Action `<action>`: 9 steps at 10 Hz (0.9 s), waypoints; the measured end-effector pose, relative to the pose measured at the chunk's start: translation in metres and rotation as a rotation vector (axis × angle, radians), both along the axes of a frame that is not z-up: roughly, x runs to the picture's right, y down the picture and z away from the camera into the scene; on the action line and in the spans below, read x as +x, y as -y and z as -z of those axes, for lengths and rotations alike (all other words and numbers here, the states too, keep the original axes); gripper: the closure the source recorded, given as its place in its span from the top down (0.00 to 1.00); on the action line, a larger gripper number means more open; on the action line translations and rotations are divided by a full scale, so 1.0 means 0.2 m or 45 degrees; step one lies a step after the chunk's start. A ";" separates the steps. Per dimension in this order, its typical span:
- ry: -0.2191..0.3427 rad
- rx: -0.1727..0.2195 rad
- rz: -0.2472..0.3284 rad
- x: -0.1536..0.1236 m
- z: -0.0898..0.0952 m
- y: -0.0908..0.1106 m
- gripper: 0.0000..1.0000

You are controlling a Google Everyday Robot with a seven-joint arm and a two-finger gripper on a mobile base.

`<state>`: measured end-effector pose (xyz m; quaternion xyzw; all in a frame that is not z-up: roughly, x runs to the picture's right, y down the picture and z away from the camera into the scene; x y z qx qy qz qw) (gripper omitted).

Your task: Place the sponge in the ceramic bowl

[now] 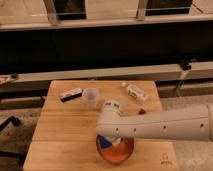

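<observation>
The ceramic bowl (119, 152) is a glossy orange round dish near the front edge of the wooden table (60, 135). My white arm reaches in from the right and its wrist hangs over the bowl's back left part. The gripper (108, 139) points down under the wrist, just above the bowl and mostly hidden. A bit of the blue sponge (103, 143) shows right below the gripper at the bowl's left inner rim. Whether the sponge rests in the bowl or hangs from the gripper cannot be made out.
A translucent plastic cup (90, 97) stands at the back of the table, left of centre. A black-and-white flat object (70, 94) lies at the back left and a small bottle (135, 92) lies on its side at the back right. A dark counter runs behind the table.
</observation>
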<state>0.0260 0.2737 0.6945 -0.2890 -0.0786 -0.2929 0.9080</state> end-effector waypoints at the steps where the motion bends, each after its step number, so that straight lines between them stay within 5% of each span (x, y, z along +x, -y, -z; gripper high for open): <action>1: -0.001 -0.001 0.001 0.01 0.00 0.00 0.00; 6: -0.003 -0.007 0.001 0.03 -0.02 -0.02 0.00; 9: 0.006 -0.010 0.004 0.04 -0.03 -0.04 0.11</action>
